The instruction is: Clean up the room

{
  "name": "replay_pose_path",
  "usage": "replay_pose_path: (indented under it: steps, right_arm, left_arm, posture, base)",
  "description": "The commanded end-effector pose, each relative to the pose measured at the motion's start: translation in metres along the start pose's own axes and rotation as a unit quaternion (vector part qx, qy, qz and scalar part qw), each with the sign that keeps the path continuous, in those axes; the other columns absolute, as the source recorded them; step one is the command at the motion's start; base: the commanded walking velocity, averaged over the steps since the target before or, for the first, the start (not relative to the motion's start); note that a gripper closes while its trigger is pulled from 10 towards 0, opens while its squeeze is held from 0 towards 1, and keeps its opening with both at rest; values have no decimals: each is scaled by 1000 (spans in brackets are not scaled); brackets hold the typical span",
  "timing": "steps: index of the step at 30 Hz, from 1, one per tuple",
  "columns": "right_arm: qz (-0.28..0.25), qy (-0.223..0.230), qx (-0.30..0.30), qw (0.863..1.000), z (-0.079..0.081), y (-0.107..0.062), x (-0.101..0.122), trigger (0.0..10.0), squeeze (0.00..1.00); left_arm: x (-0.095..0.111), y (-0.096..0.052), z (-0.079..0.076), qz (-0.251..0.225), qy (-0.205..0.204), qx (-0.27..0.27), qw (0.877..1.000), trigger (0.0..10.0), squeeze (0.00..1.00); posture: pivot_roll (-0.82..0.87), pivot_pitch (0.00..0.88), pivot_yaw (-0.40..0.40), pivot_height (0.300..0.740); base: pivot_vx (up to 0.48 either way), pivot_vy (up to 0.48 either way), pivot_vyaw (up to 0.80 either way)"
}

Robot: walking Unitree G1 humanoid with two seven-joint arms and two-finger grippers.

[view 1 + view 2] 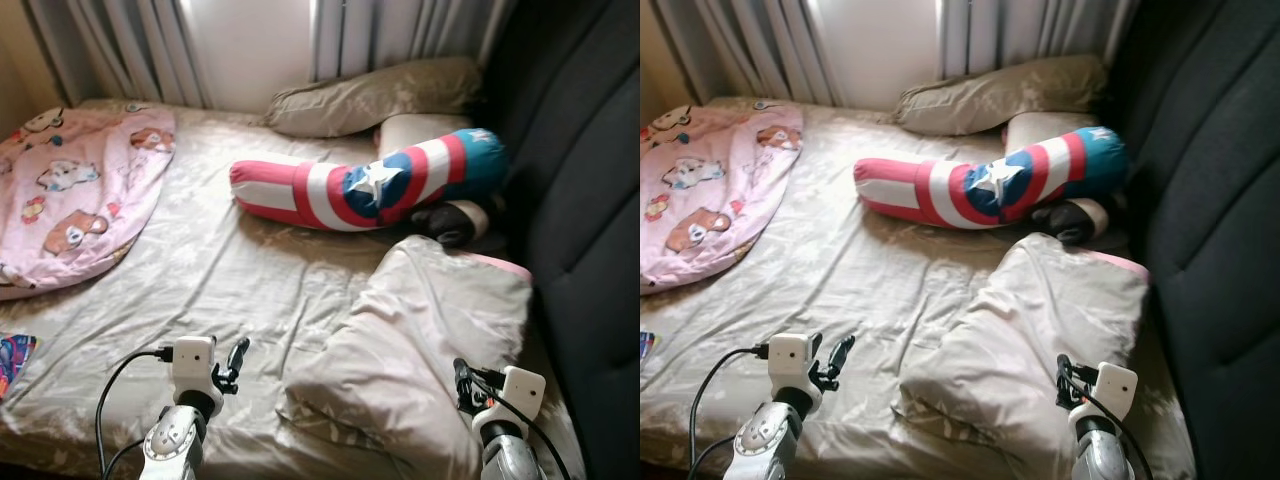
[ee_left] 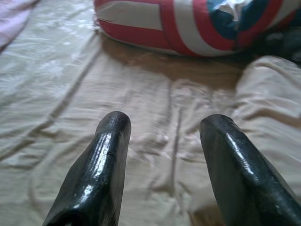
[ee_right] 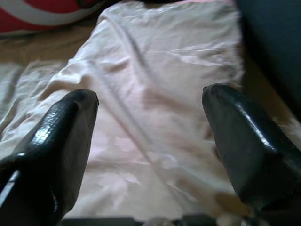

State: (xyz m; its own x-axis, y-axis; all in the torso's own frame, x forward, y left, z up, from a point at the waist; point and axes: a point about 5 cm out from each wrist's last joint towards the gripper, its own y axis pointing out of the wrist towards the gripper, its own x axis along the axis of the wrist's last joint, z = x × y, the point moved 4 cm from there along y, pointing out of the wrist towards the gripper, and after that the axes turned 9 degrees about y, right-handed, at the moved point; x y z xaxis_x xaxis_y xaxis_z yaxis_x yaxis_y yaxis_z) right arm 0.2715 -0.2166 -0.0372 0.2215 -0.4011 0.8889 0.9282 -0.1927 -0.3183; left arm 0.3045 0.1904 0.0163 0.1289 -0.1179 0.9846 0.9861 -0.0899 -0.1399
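Black fingers of the left hand [image 2: 162, 141] are held apart above the beige bed sheet [image 1: 220, 270]. The right hand [image 3: 150, 122] is spread wide over a crumpled pillow [image 1: 420, 330]. Beyond, a striped star bolster [image 1: 370, 180] is laid beside the headboard [image 1: 590, 200].

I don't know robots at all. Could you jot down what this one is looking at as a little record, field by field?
Place: a bed with a beige sheet, beside curtains
Near pillow: beige pillow, crumpled, just ahead of the right gripper
Bolster: red, white and blue star bolster lying across the bed
Far pillow: beige pillow by the curtains
Blanket: pink cartoon blanket on the robot's left
Left gripper: open, over bare sheet
Right gripper: open, over the near pillow
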Motion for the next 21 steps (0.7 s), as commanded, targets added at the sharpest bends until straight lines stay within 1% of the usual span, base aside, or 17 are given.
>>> replay_pose_path:
  steps: [1,4,12,18,21]
  right_arm:
    - [1,5,-8,1000,-2,1,2,10000,0]
    - [3,6,-8,1000,-2,1,1,10000,0]
    - [5,14,-17,1000,-1,1,-2,10000,0]
    - [13,17,-38,999,-4,0,-5,10000,0]
    - [17,21,-35,999,-3,0,-6,10000,0]
  left_arm:
    - [2,3,-3,2,2,-9,1000,10000,0]
    - [1,3,-4,4,2,-15,1000,10000,0]
    - [3,2,-6,4,-1,-20,1000,10000,0]
    - [1,0,-3,8,-2,-20,1000,10000,0]
    - [1,0,-1,10,4,-19,1000,10000,0]
  posture:
    - [56,30,-68,740]
    - [56,30,-68,740]
    - [60,45,-70,740]
    - [65,55,-73,740]
    - [64,60,-71,740]
  base:
    - [345,0,0]
    - [325,0,0]
    - [0,0,0]
    - [0,0,0]
    - [0,0,-621]
